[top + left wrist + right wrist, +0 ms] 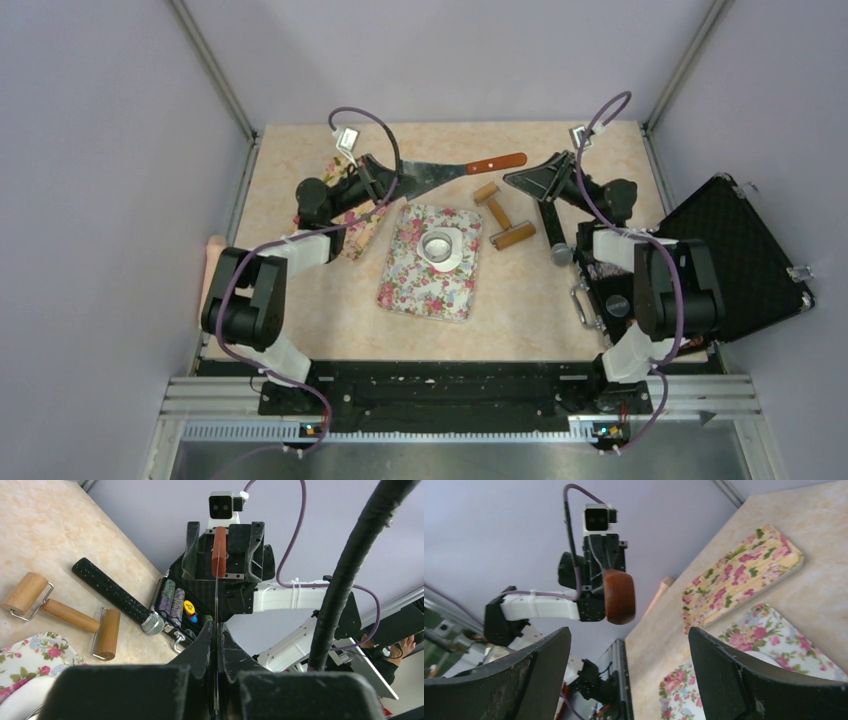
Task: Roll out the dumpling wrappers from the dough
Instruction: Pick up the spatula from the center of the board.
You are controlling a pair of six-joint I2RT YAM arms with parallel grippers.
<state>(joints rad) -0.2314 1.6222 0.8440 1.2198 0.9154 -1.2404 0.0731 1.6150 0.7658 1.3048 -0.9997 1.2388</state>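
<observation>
Steel scraper point(430, 177) pinched in left tool point(393, 181), right tool point(629, 630) spread near handle point(497, 162)

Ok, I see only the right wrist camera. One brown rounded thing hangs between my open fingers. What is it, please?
Observer: It is the wooden handle of a scraper. The left gripper is shut on its flat metal blade.
Operator: And where lies the roller? I cannot find it.
Observer: The wooden roller lies just right of the central floral board, before the black case.
Operator: Is dough on that board?
Observer: Yes, white dough, with a round ring on top.
</observation>
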